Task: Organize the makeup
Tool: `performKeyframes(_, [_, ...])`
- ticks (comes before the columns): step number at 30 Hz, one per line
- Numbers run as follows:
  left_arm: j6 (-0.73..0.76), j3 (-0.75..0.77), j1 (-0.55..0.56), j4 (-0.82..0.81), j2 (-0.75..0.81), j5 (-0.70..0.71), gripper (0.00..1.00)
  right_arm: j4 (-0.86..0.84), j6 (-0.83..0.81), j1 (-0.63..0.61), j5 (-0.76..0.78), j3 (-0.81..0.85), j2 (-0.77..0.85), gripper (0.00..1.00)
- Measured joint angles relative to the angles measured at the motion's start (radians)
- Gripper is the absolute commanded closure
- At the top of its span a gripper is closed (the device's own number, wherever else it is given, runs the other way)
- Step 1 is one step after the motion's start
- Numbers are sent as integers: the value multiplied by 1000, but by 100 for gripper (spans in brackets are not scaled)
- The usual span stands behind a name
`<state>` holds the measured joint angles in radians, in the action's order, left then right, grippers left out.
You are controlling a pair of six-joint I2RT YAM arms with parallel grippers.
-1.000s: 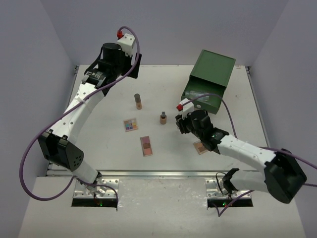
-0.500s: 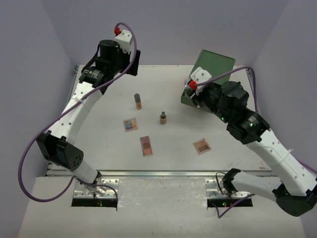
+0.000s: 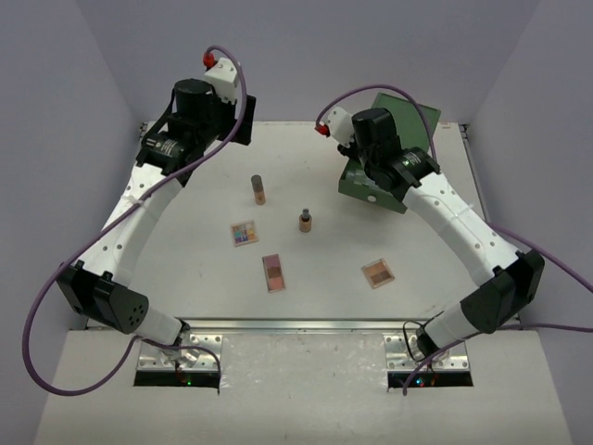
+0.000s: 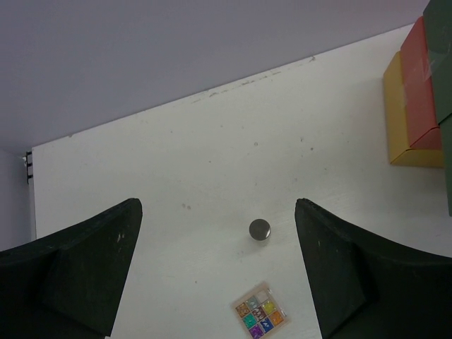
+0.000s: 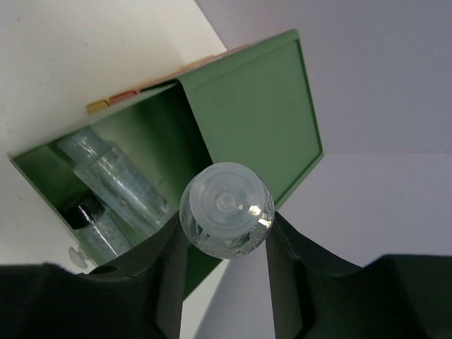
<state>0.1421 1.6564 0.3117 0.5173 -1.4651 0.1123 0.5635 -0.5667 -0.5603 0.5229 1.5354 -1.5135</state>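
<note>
Moved: your right arm has swung from the near middle of the table [image 3: 185, 250] to the far right, and its hand is now at the box [image 3: 384, 195]. Your left arm has drawn back a little. Nothing lying on the table has shifted.
Right hand [image 5: 224, 244]: clamped on a clear bottle [image 5: 226, 208], a finger on each side, the cap end facing the wrist camera.
Bottle: held in the air before the mouth of the open green drawer [image 5: 247, 113]. You cannot tell from these views whether it touches the drawer.
Drawer: other clear bottles [image 5: 116, 180] lie side by side inside it.
Box: far right of the table. The left wrist view shows orange and yellow parts beside the green.
Left hand [image 4: 217, 212]: fingers wide apart with nothing between them, high over the far left, looking down on the tall tube.
Tubes: tall tube [image 3: 258, 190] upright, left of centre. Short tube [image 3: 305, 221] upright to its near right, apart from it.
Palettes: colour palette [image 3: 245, 232] flat, just on the near side of the tall tube. Middle palette [image 3: 273, 273], pink-brown, flat and nearer still. Right palette [image 3: 377, 273] flat on the near right, well apart from the others.
</note>
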Motion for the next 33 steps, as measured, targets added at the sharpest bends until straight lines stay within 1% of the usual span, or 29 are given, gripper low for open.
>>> performKeyframes(5, [0, -5, -2, -1, 2, 0, 12, 65, -17, 20, 21, 19, -72, 91])
performKeyframes(9, [1, -11, -3, -2, 3, 0, 12, 92, -32, 29, 30, 19, -146, 78])
performKeyframes(13, [8, -22, -4, -1, 10, 0, 11, 98, -45, 45, 64, 18, -218, 57])
performKeyframes(14, [8, -23, -4, -1, 12, 0, 11, 99, -47, 49, 73, 17, -229, 49])
performKeyframes(15, [8, -25, -4, -3, 15, 0, 11, 101, -50, 52, 80, 17, -239, 44])
performKeyframes(19, [11, -37, -4, -4, 24, 0, 11, 104, -57, 62, 103, 16, -250, 33])
performKeyframes(21, [11, -38, -4, -4, 24, 0, 11, 103, -56, 62, 106, 16, -248, 29])
performKeyframes(23, [11, -38, -4, -5, 24, 0, 11, 101, -57, 62, 110, 16, -247, 28])
performKeyframes(28, [11, -38, -4, -5, 24, 0, 11, 105, -55, 62, 120, 30, -247, 27])
performKeyframes(31, [11, -38, -4, -5, 24, 0, 11, 135, -23, 62, 116, 77, -246, 27])
performKeyframes(33, [11, -39, -4, -5, 24, 0, 11, 172, 32, 62, 100, 133, -239, 27])
